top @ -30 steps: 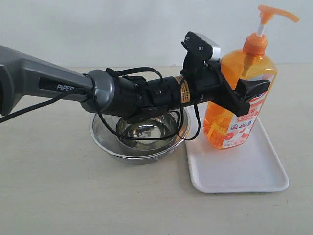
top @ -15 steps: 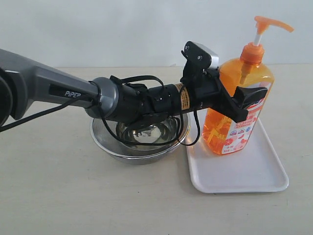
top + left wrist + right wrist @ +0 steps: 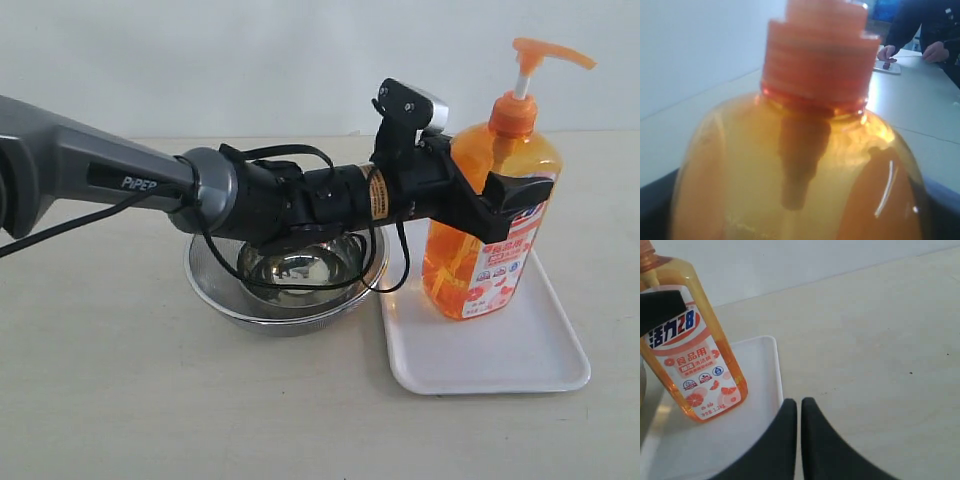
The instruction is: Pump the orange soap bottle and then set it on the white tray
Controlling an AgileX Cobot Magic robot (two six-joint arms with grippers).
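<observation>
Exterior view: tall translucent orange soap bottle (image 3: 460,265), orange pump on a white stem, white-orange-blue label, standing in the far half of the white tray (image 3: 500,360). Being released at the shoulder by the left gripper (image 3: 515,180). Bare tray toward its near edge; steel mesh bowl (image 3: 215,290) just beside its left edge. Open counter (image 3: 120,400) elsewhere. Right gripper (image 3: 799,412) pinched shut.

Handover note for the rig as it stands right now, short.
Left gripper: jaws opening round the shoulder of the tall translucent orange plastic soap bottle.
Right gripper: shut, empty.
Bottle stands on the flat white rectangular plastic tray, pump head up.
Done: bottle on tray; whether it was pumped cannot be told.
To do: finish release, withdraw.
</observation>
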